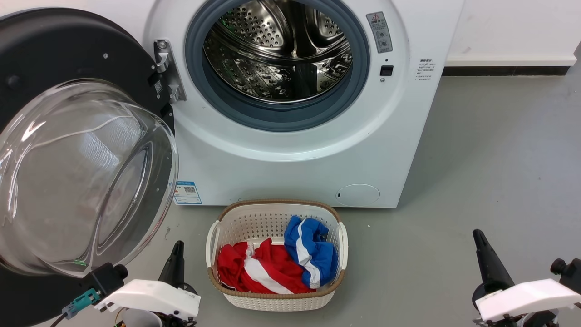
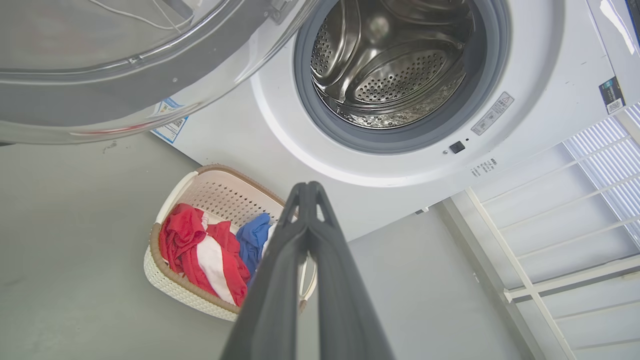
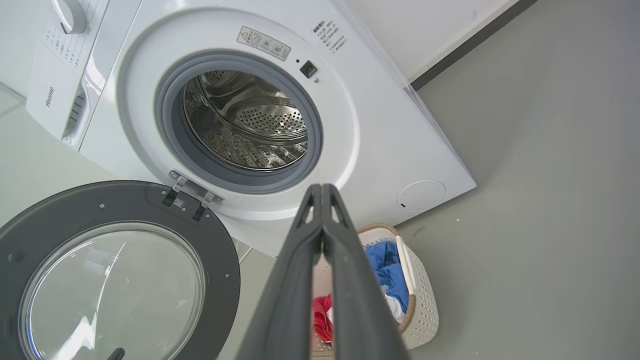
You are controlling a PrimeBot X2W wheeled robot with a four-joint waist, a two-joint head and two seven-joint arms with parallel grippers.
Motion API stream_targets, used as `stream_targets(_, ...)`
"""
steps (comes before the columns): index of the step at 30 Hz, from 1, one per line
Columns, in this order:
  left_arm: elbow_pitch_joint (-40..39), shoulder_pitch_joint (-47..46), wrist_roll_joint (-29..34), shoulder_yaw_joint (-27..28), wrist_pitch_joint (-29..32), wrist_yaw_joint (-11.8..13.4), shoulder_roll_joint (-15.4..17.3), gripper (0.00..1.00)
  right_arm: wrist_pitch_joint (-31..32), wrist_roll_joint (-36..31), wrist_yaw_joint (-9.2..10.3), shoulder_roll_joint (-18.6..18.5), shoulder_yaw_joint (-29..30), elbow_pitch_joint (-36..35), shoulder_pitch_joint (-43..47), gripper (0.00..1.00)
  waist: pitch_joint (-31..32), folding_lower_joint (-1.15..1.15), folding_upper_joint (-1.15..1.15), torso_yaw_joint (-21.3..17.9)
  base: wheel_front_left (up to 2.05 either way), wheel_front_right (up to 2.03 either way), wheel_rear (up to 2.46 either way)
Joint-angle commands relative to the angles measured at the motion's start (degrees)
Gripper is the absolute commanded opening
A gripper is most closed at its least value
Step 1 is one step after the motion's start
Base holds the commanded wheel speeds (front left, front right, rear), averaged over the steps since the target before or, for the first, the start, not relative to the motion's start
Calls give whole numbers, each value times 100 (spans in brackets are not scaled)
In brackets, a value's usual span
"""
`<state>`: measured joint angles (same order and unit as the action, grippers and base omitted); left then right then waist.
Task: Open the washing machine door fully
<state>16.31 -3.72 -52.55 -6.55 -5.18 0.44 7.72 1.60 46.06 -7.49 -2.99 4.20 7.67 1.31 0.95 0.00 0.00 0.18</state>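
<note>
A: Status of the washing machine [image 1: 295, 172]?
B: White front-loader, seen head-on, stood on the grey floor [image 1: 499, 181]. Steel drum [image 1: 277, 50] and grey gasket [image 1: 272, 119] are fully exposed.
A: The washing machine door [image 1: 54, 50]?
B: Swung wide to the left of the opening in the head view, hung on the metal hinge [image 1: 168, 68]. Its inner face is turned toward the robot, and the clear glass bowl [image 1: 77, 177] bulges forward. Its left side is cut off by the frame edge.
A: In front of the machine?
B: A white perforated laundry basket [image 1: 277, 203] with a brown rim is set on the floor just before the machine, below the drum. A red-and-white garment [image 1: 254, 272] lies in its left half and a blue-and-white garment [image 1: 313, 254] in its right, touching.
A: End effectors?
B: Left end effector [image 2: 310, 192]: fingers pressed together, nothing held. It is seen low at the left, under the door's lower edge, beside the basket and apart from both. Right end effector [image 3: 321, 192]: fingers also together, empty, low at the right over bare floor, well apart from machine and basket.
A: Small items?
B: A blue label sticker [image 1: 187, 193] is seen at the machine's lower left, just beside the bowl's edge.
</note>
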Motion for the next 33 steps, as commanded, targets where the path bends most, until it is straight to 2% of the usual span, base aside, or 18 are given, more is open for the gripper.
stream_targets(1, -87, -149, -114, 70, 25, -40, -8, 0, 18, 144, -1, 0, 18, -38, -140, 0, -1, 0, 0, 0, 0, 0, 0)
stream_targets(33, -158, -215, -1916, 660, 566, -403, -226, 0, 243, 2237, -1, 7, 125, 271, -456, 0, -43, 0, 0, -7, 0, 0, 0)
